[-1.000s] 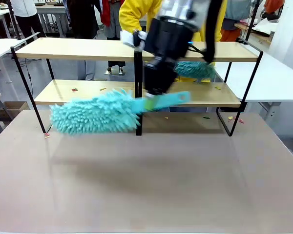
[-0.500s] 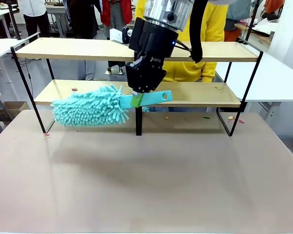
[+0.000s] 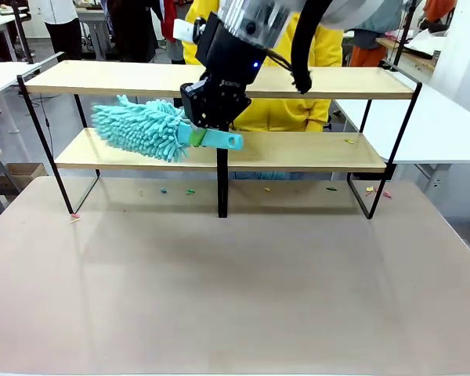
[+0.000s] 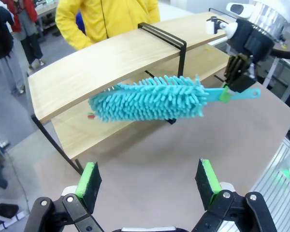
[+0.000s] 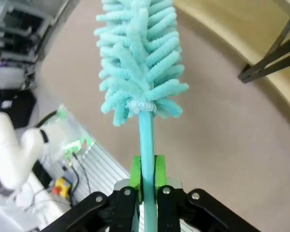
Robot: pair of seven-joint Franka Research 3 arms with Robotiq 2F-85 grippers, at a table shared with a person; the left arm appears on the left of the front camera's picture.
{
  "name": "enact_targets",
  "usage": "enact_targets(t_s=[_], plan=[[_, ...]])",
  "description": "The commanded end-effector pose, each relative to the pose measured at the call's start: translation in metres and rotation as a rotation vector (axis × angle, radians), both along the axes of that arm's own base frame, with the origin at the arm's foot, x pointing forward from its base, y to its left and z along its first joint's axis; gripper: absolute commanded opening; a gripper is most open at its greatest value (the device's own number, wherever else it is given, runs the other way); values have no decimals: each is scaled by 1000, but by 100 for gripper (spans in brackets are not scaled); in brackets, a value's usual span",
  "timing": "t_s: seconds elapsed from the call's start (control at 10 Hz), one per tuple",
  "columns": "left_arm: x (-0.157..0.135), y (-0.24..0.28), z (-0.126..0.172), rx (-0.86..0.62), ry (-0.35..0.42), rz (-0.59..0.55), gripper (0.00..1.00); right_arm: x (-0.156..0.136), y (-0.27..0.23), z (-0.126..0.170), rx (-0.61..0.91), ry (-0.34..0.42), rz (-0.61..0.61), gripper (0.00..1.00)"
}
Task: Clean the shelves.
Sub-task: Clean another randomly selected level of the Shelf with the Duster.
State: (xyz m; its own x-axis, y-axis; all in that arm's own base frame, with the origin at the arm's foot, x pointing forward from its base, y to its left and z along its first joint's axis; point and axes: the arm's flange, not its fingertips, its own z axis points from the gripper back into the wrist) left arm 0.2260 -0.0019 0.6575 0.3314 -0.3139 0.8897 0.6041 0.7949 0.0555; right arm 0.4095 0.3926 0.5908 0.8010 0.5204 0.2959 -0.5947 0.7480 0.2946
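right gripper (image 5: pixel 147 170): clamped tight on the thin handle of the teal microfibre duster (image 3: pixel 141 129); green pads pinch the handle on both sides, just left of the black centre post (image 3: pixel 222 184) and above its middle.
left gripper (image 4: pixel 147 176): jaws spread wide with nothing between them, hanging over the table (image 3: pixel 235 298) well in front of the post.
duster: the fluffy head points away from the post to its left, at a height between the two left boards. The short handle tail crosses in front of the post. I cannot tell whether the head touches the wood.
shelves (image 3: pixel 102 78): stand across the far part of the table, with the post at their middle.
scraps (image 3: pixel 189 191): small coloured bits lie on the table just behind the post's foot, to either side. One more lies on the lower board (image 3: pixel 349 141), far right of the post.
person (image 3: pixel 317 47): yellow sleeves, close behind the rack, right of the post.
risk, collision: the handle tail or the gripper body could knock the post or the upper board's front edge on a sweep towards the post.
risk, grip: drag on the head could twist the slim handle in the pads.
risk, mess: strokes may only push the scraps onto the table.
room: the bay left of the post is open at the front and closed by the end frame. The table before the post is bare.
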Motion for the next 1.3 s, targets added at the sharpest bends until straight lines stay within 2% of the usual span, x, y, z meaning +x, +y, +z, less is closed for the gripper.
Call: enact_targets(t_s=[0.0, 0.3, 0.7, 0.8, 0.9, 1.1, 1.2], plan=[[0, 1, 0, -2, -6, -14, 100, 13, 18, -12, -34, -28, -152, 12], [0, 1, 0, -2, -6, -14, 100, 45, 23, -25, -59, -99, -330, 12], [0, 1, 0, -2, -6, -14, 100, 64, 17, -42, -69, -24, -375, 12], [0, 1, 0, -2, -6, -14, 100, 57, 19, -37, -7, -28, -265, 12], [0, 1, 0, -2, -6, -14, 100, 41, 18, -25, 48, -70, -205, 12], [0, 1, 0, -2, -6, -14, 100, 2, 3, 0, 48, -177, -217, 12], [0, 1, 0, -2, -6, -14, 100, -17, 1, 5, 67, -156, -131, 12]])
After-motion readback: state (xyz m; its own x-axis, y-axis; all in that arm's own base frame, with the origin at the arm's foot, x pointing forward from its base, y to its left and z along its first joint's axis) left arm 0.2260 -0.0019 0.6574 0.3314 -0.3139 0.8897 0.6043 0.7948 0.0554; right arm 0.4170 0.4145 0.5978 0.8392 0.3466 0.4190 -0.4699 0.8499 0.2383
